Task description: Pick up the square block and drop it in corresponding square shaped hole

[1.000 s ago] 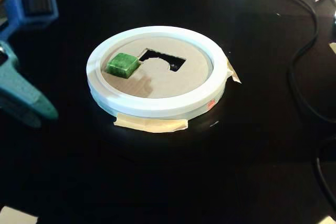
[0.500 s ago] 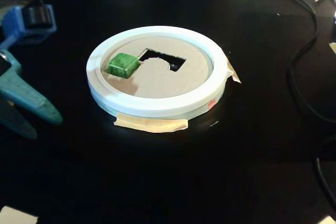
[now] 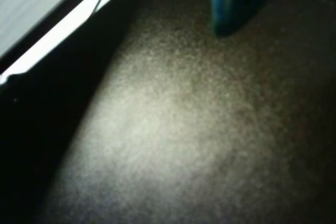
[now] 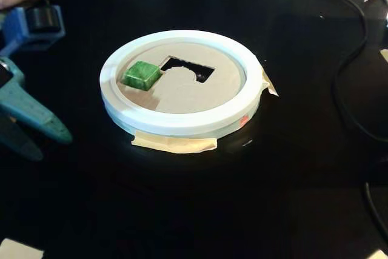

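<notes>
Dim scene, bright centre, soft wrist feed

I'm seeing the fixed view sinking into black around a glaring white rim point(image 4: 182, 122), its details crisp; the wrist view is blurring throughout, grainy, with a pale light patch glowing mid-frame, heavy shadow filling the lower left and overexposed white burning the upper left.

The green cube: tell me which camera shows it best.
The fixed view. There the green cube sits in plain sight on the tan board, at the left inside the white rim. The wrist view shows only dark tabletop and a blurred blue part, no cube.
</notes>
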{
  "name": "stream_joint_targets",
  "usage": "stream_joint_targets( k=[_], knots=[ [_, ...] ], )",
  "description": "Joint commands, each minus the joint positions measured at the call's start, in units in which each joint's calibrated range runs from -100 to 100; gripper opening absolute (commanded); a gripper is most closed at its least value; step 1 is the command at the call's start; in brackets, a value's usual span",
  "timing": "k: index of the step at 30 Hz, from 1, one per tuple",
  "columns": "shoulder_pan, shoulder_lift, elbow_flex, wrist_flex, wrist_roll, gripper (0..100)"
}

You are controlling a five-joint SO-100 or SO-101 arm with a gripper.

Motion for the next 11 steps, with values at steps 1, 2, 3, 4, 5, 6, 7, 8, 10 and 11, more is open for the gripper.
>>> stream_joint_targets(
  k=[1,2,3,4,5,6,7,8,10,11],
  knots=[
    [1.1,-0.8,0.0,-1.9,0.0,82],
    [1.1,-0.8,0.0,-1.9,0.0,82],
    [1.1,-0.8,0.0,-1.9,0.0,82],
    [1.2,-0.8,0.0,-1.9,0.0,82],
    [1.2,-0.8,0.0,-1.9,0.0,82],
    [1.2,-0.8,0.0,-1.9,0.0,82],
    [1.2,-0.8,0.0,-1.9,0.0,82],
    [1.2,-0.8,0.0,-1.9,0.0,82],
    [1.2,-0.8,0.0,-1.9,0.0,82],
    [1.2,-0.8,0.0,-1.9,0.0,82]
  ],
)
